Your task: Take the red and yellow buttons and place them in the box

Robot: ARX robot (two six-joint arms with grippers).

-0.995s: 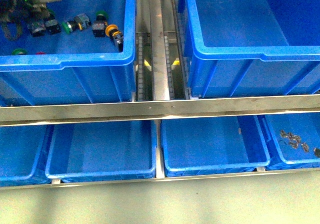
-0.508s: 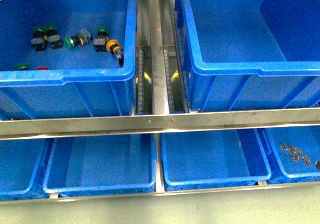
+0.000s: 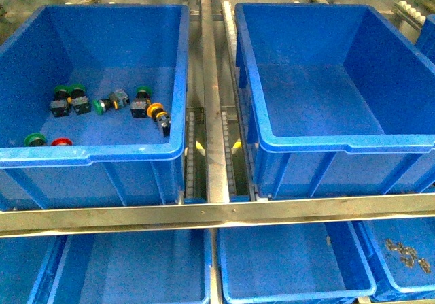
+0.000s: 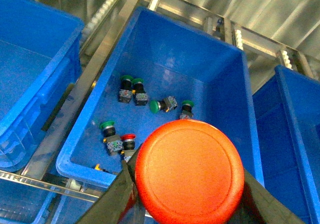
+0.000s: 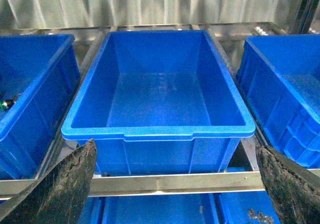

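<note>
Evidently mid-transfer, the left claw [image 4: 187, 199] clamped a red button [image 4: 190, 169] and next needed carrying over the box [image 3: 340, 143]; the right claw [image 5: 175, 149] gaped empty.

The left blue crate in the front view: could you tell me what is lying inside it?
Five green-capped switches, one yellow button and one red button. The crate's near rim hides the bodies of the red one and the green one beside it.

Steel rack [image 3: 211, 212] (corrugated wall [image 5: 150, 3] behind)
</note>
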